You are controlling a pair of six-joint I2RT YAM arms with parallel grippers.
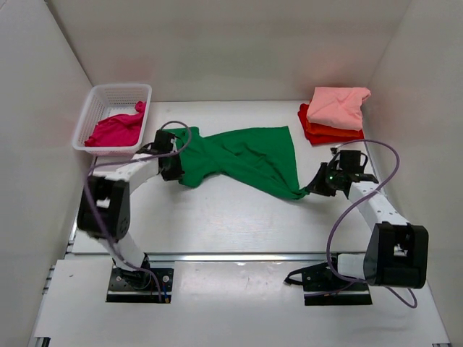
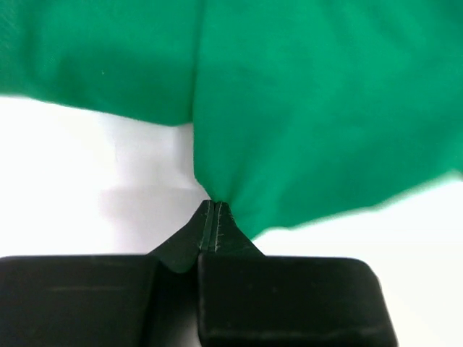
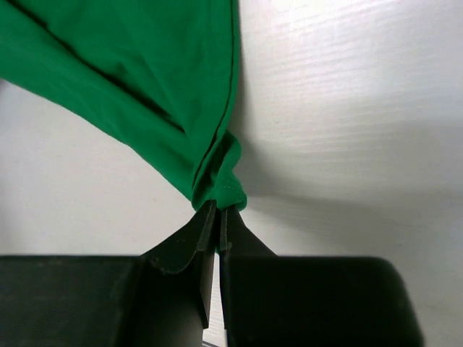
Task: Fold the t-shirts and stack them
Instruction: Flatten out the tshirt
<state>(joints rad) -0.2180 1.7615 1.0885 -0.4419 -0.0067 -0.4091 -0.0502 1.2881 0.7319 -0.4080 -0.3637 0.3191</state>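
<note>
A bright green t-shirt (image 1: 246, 157) is stretched across the middle of the table between my two grippers. My left gripper (image 1: 176, 172) is shut on its left end; in the left wrist view the cloth (image 2: 304, 108) fans out from the closed tips (image 2: 215, 206). My right gripper (image 1: 309, 191) is shut on its right corner, and in the right wrist view the bunched hem (image 3: 217, 184) sits in the closed tips (image 3: 219, 211). A salmon pink t-shirt (image 1: 337, 105) lies folded on an orange-red and a red one (image 1: 322, 133) at the back right. A magenta t-shirt (image 1: 116, 130) lies crumpled in the basket.
The white lattice basket (image 1: 98, 101) stands at the back left, close to my left arm. White walls enclose the table on the left, back and right. Cables loop off both arms above the table.
</note>
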